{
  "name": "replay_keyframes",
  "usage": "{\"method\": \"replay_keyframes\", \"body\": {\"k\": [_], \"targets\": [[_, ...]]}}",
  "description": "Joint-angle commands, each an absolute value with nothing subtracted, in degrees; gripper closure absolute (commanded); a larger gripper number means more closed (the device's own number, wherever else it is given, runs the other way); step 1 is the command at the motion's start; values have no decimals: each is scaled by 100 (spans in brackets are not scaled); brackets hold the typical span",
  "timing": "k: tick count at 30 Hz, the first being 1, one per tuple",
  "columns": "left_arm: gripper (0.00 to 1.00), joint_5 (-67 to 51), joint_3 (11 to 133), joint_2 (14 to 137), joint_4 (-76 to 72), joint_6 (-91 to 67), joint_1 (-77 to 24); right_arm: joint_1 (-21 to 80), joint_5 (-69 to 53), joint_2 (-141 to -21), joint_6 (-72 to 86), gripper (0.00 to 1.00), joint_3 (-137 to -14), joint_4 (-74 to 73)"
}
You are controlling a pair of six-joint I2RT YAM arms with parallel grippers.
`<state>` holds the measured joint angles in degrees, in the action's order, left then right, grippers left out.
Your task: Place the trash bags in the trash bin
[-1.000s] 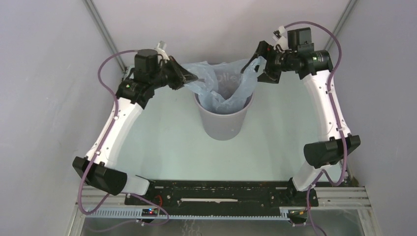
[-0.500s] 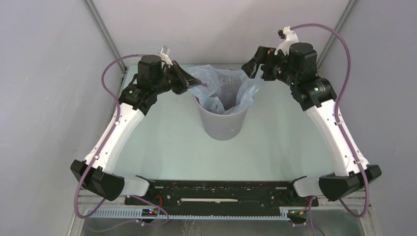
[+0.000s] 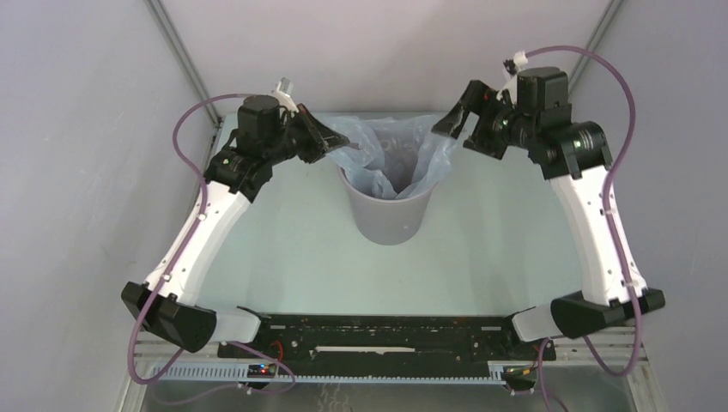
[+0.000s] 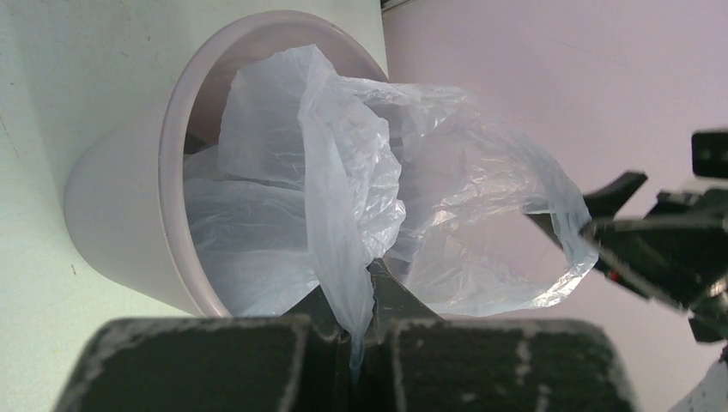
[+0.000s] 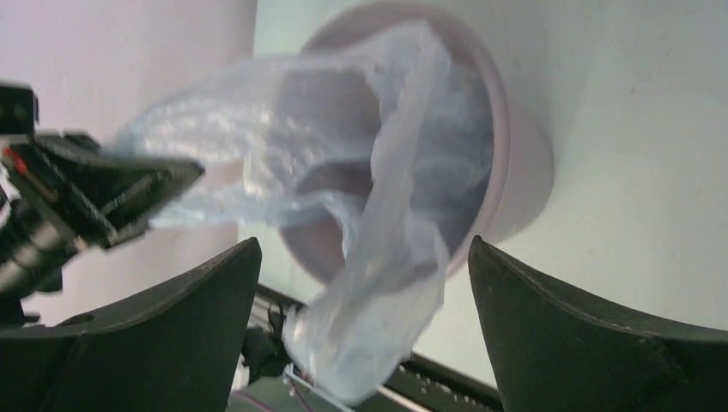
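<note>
The grey trash bin (image 3: 391, 213) stands at the table's middle back. The pale blue trash bag (image 3: 397, 148) sits partly inside it, its top spread above the rim. My left gripper (image 3: 333, 142) is shut on the bag's left edge; in the left wrist view the film (image 4: 360, 163) is pinched between the left gripper's (image 4: 365, 287) jaws, beside the bin (image 4: 120, 223). My right gripper (image 3: 453, 122) is wide open just right of the bag's right edge. In the right wrist view a loose flap (image 5: 386, 232) hangs between that gripper's (image 5: 363, 257) spread jaws, ungripped, above the bin (image 5: 524, 172).
Grey walls close in behind and on both sides of the pale green table (image 3: 283, 249). The black base rail (image 3: 386, 330) runs along the near edge. Purple cables loop above both arms.
My right arm has swung to the right and its open gripper has drawn a little away from the bag. The bag's right edge has sagged toward the rim. The left gripper has barely moved.
</note>
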<state>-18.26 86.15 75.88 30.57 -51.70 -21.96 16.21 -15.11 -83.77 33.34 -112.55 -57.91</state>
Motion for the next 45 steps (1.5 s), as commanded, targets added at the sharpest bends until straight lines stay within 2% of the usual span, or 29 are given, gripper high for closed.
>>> {"method": "replay_keyframes", "body": {"k": [1, 6, 9, 11, 15, 17, 19, 21, 25, 27, 34, 45], "targets": [[100, -1762, 8990, 7625, 2953, -5262, -2180, 2023, -807, -7683, 3445, 0, -10857, -6396], [99, -1761, 9145, 7677, 3130, -5213, -2180, 2668, -272, -7274, 3391, 0, -10021, -5499], [90, -1597, 9207, 7640, 3294, -5084, -2165, 2792, 395, -7295, 3102, 6, -9755, -5110], [80, -1551, 9247, 7629, 3378, -5048, -2129, 2773, 613, -7323, 2891, 12, -9660, -4800], [49, -1438, 9363, 7667, 3543, -4953, -2071, 2633, 533, -7450, 2672, 27, -9655, -4509], [41, -1342, 9396, 7679, 3616, -4891, -2038, 2553, 427, -7501, 2646, 35, -9682, -4481], [44, -1294, 9408, 7686, 3622, -4872, -1965, 2419, 250, -7544, 2618, 48, -9702, -4463], [55, -1269, 9444, 7726, 3621, -4854, -1903, 2274, 71, -7599, 2586, 59, -9709, -4429], [81, -1143, 9575, 7835, 3745, -4709, -1839, 1971, -408, -7734, 2557, 64, -9747, -4471], [88, -1052, 9649, 7898, 3879, -4589, -1785, 1857, -481, -7784, 2515, 67, -9705, -4462], [95, -1131, 9783, 8217, 3953, -4423, -1459, 1383, -1080, -8187, 2371, 78, -9675, -4267], [98, -1093, 10178, 8700, 3742, -4295, -1246, 923, -1361, -8882, 2419, 82, -9950, -4227]]}}
